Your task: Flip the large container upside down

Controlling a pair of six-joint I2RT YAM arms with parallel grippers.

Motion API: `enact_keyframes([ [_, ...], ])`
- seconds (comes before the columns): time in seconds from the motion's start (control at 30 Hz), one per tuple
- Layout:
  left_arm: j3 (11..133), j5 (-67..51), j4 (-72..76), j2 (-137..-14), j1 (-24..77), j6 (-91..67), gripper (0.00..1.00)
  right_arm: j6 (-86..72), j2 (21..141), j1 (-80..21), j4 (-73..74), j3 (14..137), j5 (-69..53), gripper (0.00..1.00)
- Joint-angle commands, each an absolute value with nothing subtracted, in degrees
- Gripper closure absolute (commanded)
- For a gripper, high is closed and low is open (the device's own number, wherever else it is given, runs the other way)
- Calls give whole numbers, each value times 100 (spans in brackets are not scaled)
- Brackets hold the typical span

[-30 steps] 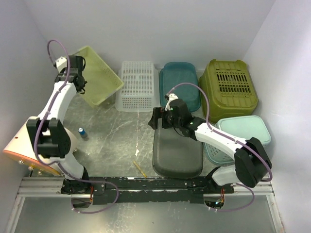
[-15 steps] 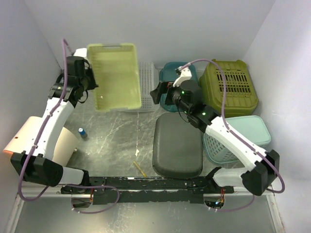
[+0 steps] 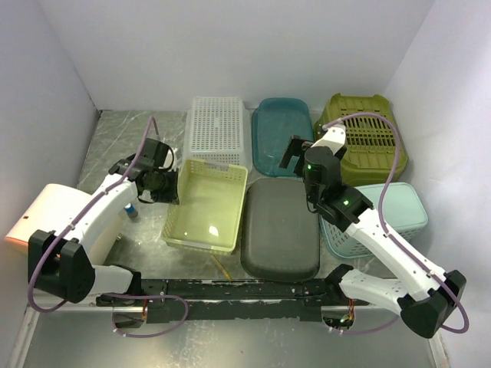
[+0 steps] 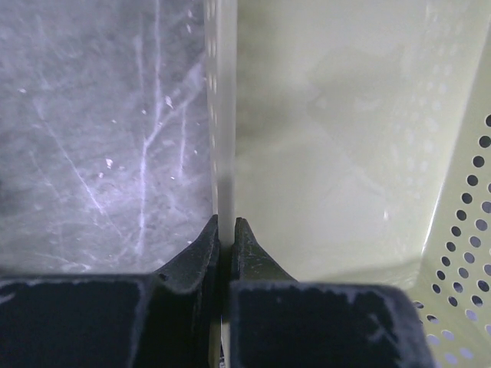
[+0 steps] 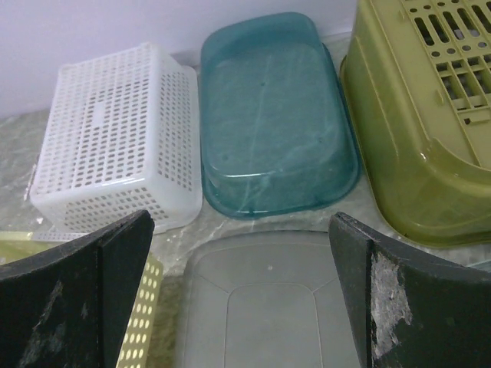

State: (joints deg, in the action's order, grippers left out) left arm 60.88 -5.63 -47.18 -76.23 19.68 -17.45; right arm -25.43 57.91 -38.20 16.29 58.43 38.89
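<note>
Pale-green basket (image 3: 201,211) is now set down, mouth up, beside the grey container (image 3: 280,230) — a moment ago it was held aloft. Its wall is pinched by the left gripper (image 4: 225,226); the right gripper (image 3: 294,156) is spread, empty. Inversion is judged unfinished.

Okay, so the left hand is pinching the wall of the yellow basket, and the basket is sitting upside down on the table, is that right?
Not quite. The left hand does pinch the wall of the yellow basket, but the basket sits open side up on the table, not upside down. The top view shows its inside floor.
</note>
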Motion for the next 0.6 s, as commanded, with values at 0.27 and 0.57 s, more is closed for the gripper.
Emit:
enact_keyframes([
  [0.27,5464,-619,-4517,-7158,1947,-2399,91,-2484,6050,-3789,1674,5769,3667,0],
  [0.57,6954,500,-5272,-6997,2010,-2407,2,-2496,5939,-3788,1714,5624,3630,0],
])
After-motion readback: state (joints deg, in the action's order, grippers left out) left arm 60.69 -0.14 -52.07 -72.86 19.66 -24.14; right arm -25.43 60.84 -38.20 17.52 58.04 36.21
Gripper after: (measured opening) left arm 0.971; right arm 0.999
